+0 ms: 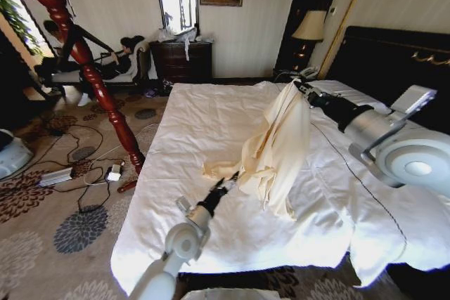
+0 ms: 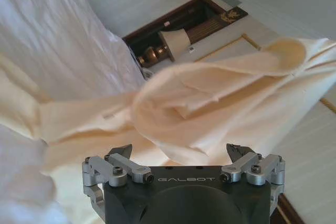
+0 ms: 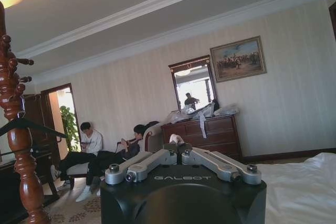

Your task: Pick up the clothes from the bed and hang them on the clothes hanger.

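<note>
Hanging from the right gripper (image 1: 299, 86), which pinches its top with fingers pressed together above the middle of the wide white-sheeted bed (image 1: 211, 237), the pale cream garment of thin soft fabric (image 1: 278, 149) drapes in loose folds. The left gripper (image 1: 230, 177) moves spread at its lower edge; such limp cloth may slip free or fold unevenly.

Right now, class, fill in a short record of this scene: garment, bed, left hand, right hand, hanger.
garment: cream clothes, lifted by one end, the rest trailing on the bed
left hand: open, low beside the trailing fabric
right hand: shut on the clothes' raised end
hanger: black clothes hanger on the wooden stand
</note>
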Tool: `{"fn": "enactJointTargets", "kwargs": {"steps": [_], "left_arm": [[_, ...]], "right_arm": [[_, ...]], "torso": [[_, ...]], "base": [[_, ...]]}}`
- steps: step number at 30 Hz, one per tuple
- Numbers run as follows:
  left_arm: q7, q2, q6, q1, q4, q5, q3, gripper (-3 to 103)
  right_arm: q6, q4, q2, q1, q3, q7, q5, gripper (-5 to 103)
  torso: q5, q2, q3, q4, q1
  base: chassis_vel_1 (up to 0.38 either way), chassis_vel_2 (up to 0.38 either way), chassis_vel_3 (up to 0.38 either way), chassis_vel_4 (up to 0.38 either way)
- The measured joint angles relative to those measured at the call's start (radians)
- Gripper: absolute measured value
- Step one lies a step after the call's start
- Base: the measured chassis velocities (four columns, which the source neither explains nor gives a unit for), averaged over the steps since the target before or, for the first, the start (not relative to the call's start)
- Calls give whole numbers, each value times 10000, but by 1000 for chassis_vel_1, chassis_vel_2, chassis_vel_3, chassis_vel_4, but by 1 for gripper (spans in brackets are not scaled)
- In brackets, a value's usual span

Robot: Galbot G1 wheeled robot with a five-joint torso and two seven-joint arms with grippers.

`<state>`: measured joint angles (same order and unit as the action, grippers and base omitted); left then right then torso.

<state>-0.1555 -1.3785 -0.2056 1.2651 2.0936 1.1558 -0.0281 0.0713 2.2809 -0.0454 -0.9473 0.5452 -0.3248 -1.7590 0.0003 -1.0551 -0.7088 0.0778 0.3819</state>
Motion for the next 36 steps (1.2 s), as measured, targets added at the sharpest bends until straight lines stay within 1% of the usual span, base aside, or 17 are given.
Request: {"fn": "enactJointTargets", "kwargs": {"steps": [2,4,6,8,13,16,18,20,23,25,29,30,32,33,34,35,36], "left_arm": [[-50,-557,-120,-48,-176,2,-206,100],[-92,-725,-150,-109,-271,1,-238,100],[-191,-1131,-389,-360,-575,28,-310,100],[-201,-1354,-395,-659,-892,30,-324,100],[-504,-1740,-480,-1340,-1631,284,-449,100],[-594,-1893,-494,-1532,-1840,359,-504,101],[-727,-2113,-520,-1653,-2004,438,-515,95],[-758,-2172,-523,-1656,-2031,450,-515,95],[-846,-2274,-552,-1587,-2094,443,-460,80],[-866,-2275,-556,-1568,-2094,432,-452,80],[-991,-2195,-732,-1496,-1955,383,-354,57],[-991,-2195,-732,-1496,-1955,383,-354,57],[-1009,-2101,-819,-1445,-1839,372,-300,46],[-1014,-2067,-838,-1433,-1792,372,-276,46],[-1026,-2006,-862,-1427,-1712,371,-229,41],[-1026,-2006,-862,-1427,-1712,371,-229,41],[-1033,-1956,-873,-1427,-1652,374,-190,35]], "right_arm": [[0,30,37,-7,0,-6,17,0],[0,30,51,-7,0,-8,20,0],[0,27,84,-7,0,-7,23,0],[0,10,92,-7,0,-4,28,0],[0,-48,111,-7,-2,48,35,0],[0,-71,112,-1,-2,94,35,0],[0,-107,104,7,-2,173,34,0],[0,-110,92,8,-2,184,35,0],[-1,-110,-15,4,-2,203,65,0],[0,-110,-35,4,-2,206,74,0],[-3,-126,-131,15,12,210,129,0],[-3,-126,-131,15,12,210,129,0],[-3,-107,-160,19,34,195,136,0],[-3,-93,-161,22,44,185,140,0],[-3,-79,-161,23,48,174,154,0],[-3,-79,-161,23,48,174,154,0],[-3,-73,-160,23,49,169,171,0]], "torso": [[-1,-1,0,0,0],[-2,0,0,1,0],[-1,0,0,1,0],[-1,0,0,1,0],[-1,0,0,2,0],[-2,0,0,2,0],[-2,0,0,2,0],[-3,0,0,2,0],[2,0,0,2,-2],[1,0,0,1,-2],[-7,-1,0,1,-2],[-7,-1,0,1,-2],[-7,-1,0,0,-2],[-7,-1,0,1,-2],[-7,-1,0,1,-2],[-7,-1,0,1,-2],[-7,-2,0,1,-2]], "base": [[0,0,0,0],[0,0,0,0],[0,0,0,0],[0,0,0,0],[0,0,0,0],[0,0,0,0],[0,0,0,0],[0,0,0,0],[0,0,0,0],[0,0,0,0],[0,0,0,0],[0,0,0,0],[0,0,0,0],[0,0,0,0],[0,0,0,0],[0,0,0,0],[0,0,0,0]]}}
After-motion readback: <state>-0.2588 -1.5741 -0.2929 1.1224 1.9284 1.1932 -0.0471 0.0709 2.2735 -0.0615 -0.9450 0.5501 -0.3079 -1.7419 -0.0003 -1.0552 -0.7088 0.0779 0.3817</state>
